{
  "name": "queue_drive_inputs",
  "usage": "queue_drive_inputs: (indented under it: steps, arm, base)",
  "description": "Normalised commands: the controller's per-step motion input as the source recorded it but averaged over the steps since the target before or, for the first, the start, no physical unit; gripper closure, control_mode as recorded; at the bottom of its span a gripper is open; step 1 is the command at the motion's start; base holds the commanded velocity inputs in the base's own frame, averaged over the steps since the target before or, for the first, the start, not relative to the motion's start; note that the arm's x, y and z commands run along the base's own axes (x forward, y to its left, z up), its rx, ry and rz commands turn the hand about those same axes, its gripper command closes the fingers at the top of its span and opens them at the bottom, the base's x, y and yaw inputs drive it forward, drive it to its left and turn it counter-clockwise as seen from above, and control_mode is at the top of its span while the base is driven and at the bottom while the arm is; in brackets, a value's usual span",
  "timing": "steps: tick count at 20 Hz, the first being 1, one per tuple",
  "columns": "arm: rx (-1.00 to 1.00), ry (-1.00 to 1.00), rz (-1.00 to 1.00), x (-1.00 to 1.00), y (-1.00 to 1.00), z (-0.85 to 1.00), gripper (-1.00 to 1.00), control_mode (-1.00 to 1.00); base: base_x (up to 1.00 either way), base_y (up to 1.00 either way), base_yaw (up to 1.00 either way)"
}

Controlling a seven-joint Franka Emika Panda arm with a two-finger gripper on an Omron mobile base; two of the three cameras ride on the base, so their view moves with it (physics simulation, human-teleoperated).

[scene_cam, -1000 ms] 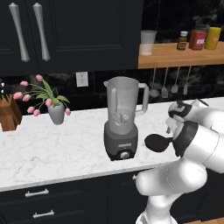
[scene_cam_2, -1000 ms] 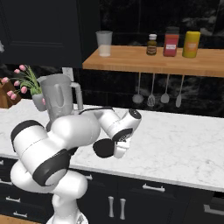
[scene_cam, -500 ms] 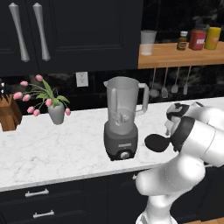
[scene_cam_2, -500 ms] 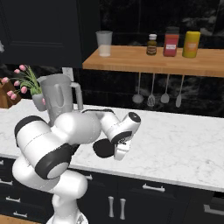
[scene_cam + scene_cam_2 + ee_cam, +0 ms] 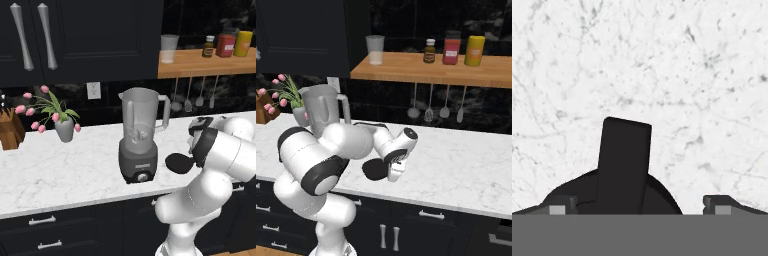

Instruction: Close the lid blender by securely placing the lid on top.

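The lid, a black disc with a tab, lies flat on the white marble counter to the right of the blender, whose jar mouth stands uncovered. The gripper hangs directly above the lid, jaws spread wide to either side of the tab and holding nothing.

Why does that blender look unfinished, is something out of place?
Yes: the blender stands open-topped, and its lid, a black disc, lies on the counter beside it. The hand hangs open over it.
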Motion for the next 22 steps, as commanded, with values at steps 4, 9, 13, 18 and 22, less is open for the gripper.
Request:
queue_drive_inputs:
  steps: [4,9,13,18,22]
  arm:
    - [-0.02,0.01,0.0,0.14,0.0,-0.05,-1.0,-1.0]
    - [-0.01,0.01,0.0,0.05,-0.08,-0.06,-1.0,-1.0]
    - [0.0,0.0,0.0,0.0,-0.08,-0.08,-1.0,-1.0]
    - [0.0,0.02,0.0,0.06,0.0,-0.11,-1.0,-1.0]
    - [0.0,0.02,0.0,0.21,0.03,-0.13,-1.0,-1.0]
  base:
    - [0.0,0.0,0.0]
    - [0.0,0.0,0.0]
    - [0.0,0.0,0.0]
    - [0.0,0.0,0.0]
    - [0.0,0.0,0.0]
